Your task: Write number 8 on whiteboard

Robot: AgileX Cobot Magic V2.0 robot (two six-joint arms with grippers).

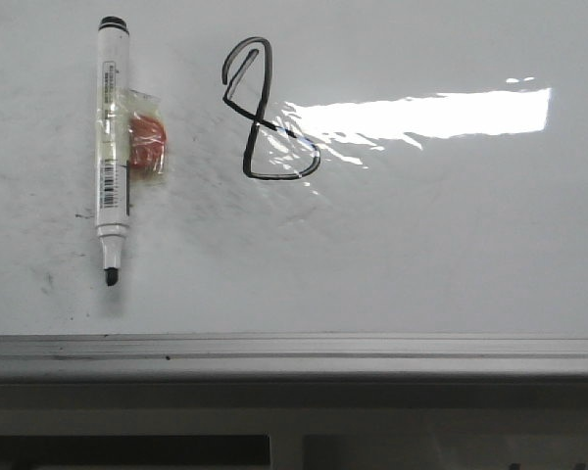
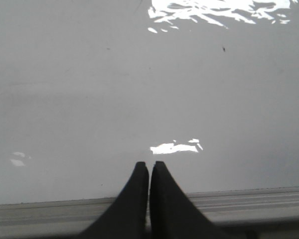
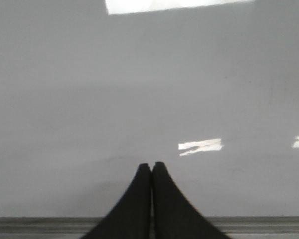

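**Number 8 drawn, marker laid down, both arms pulled back**

Number 8 (image 1: 268, 113) sits in the upper middle of the front view, a thin black angular figure with a narrow pointed top loop and a wider, flatter bottom loop. Its right side touches the left end of the bright glare patch (image 1: 421, 116), which is why part of the lower loop looks washed out. It is drawn on the whiteboard (image 1: 421, 255), whose glossy surface fills most of the frame down to the grey edge rail (image 1: 294, 352) along the bottom.

In the upper left of the front view the marker (image 1: 112, 147) lies flat on the board, uncapped, its black tip pointing toward the bottom of the frame. A small orange item in clear wrap (image 1: 146, 144) is fixed against the right side of its barrel, probably as a grip aid, though that cannot be confirmed. The marker is well apart from the figure, so it seems to have been parked clear of the fresh ink.

Neither arm appears in the front view. In its own wrist view the left gripper (image 2: 149, 167) has its fingers pressed together with nothing between them, near the board's rail. The right gripper (image 3: 152, 167) is likewise closed and empty. With the pen set down and both hands idle at the board's edge, the writing appears finished.
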